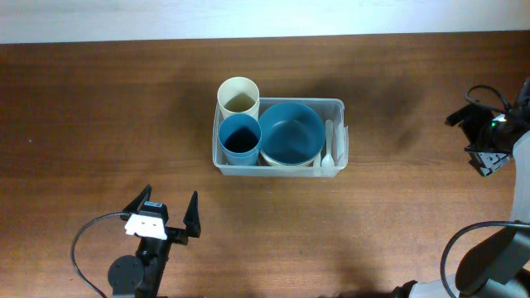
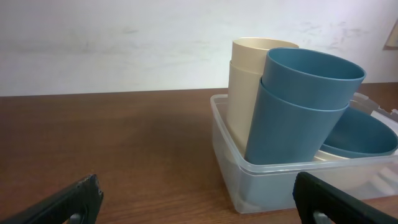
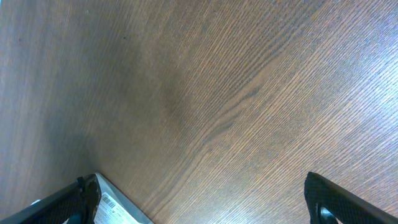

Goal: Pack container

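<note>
The clear plastic container (image 1: pixel 339 105) sits at the table's middle. Inside it stand a cream cup (image 1: pixel 238 96) and a blue cup (image 1: pixel 240 139) on the left, a blue bowl (image 1: pixel 291 132) stacked on a cream one in the middle, and a white spoon (image 1: pixel 329 146) along the right wall. My left gripper (image 1: pixel 170 212) stands open at the near left, empty, a short way from the container (image 2: pixel 280 183); its view shows the blue cup (image 2: pixel 298 106) and cream cup (image 2: pixel 244 87) close up. My right gripper (image 1: pixel 474 141) stays open and empty at the far right edge.
The right wrist view shows bare brown wood between its open fingers (image 3: pixel 348 200), with a grey labelled edge (image 3: pixel 118 210) by the left finger. A black cable (image 1: pixel 83 244) loops beside the left arm. A pale wall runs along the table's back edge.
</note>
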Available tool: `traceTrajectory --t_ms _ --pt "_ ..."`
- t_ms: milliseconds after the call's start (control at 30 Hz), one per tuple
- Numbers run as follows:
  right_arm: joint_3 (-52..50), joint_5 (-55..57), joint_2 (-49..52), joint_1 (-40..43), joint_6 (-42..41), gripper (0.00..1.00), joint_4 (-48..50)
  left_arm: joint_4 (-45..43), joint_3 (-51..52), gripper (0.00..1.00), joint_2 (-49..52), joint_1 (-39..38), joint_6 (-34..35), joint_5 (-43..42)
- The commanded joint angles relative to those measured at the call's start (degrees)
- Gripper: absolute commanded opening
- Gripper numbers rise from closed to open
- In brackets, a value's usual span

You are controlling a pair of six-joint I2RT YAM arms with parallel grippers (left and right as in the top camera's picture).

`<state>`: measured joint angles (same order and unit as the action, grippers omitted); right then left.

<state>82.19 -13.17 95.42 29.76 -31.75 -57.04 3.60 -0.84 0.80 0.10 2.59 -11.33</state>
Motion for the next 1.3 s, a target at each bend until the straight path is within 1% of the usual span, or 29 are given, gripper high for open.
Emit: traceTrajectory --t_ms 0,100,267,433,533,767,867,933,1033,1167,1267 --pt "0.85 1.22 -1.40 0.24 0.66 0.99 -0.07 0.11 0.33 1.00 -0.50 -0.22 -1.11 0.63" --pt "0.85 6.86 -1.40 0.22 6.08 0.99 -0.24 0.11 0.33 1.00 -0.50 -0.22 -1.09 0.63" --pt "0.85 10.95 -1.73 -1.07 6.47 0.99 -0.24 0.11 0.33 1.00 -0.50 -0.22 -1.09 0.63" --pt "0.85 12.83 -7.04 -5.73 6.47 0.99 -0.28 0.11 0.33 1.00 -0.50 -0.22 -1.09 0.63" --pt "0.85 16.41 -12.07 -10.12 6.47 0.99 -0.24 0.11 0.33 1.00 -0.50 -0.22 -1.09 0.63" --pt "0.31 30.25 -26.03 -25.81 6.49 0.99 -0.22 0.11 0.33 1.00 -0.50 -0.22 -1.09 0.63" --pt "-1.09 33.20 -31.85 -31.54 6.49 0.99 0.00 0.11 0.33 1.00 -0.50 -0.22 -1.09 0.63" --pt "-2.86 32.89 -35.71 -33.57 6.45 0.99 0.50 0.11 0.33 1.00 -0.50 -0.22 -1.09 0.63" --pt "-6.49 30.51 -41.07 -34.27 6.45 0.99 2.80 0.11 0.33 1.00 -0.50 -0.22 -1.11 0.63" --pt "-15.58 27.98 -49.29 -34.25 6.47 0.99 10.32 0.11 0.33 1.00 -0.50 -0.22 -1.11 0.63" --pt "-25.49 26.01 -56.37 -34.25 6.47 0.99 18.25 0.11 0.33 1.00 -0.50 -0.22 -1.09 0.63"
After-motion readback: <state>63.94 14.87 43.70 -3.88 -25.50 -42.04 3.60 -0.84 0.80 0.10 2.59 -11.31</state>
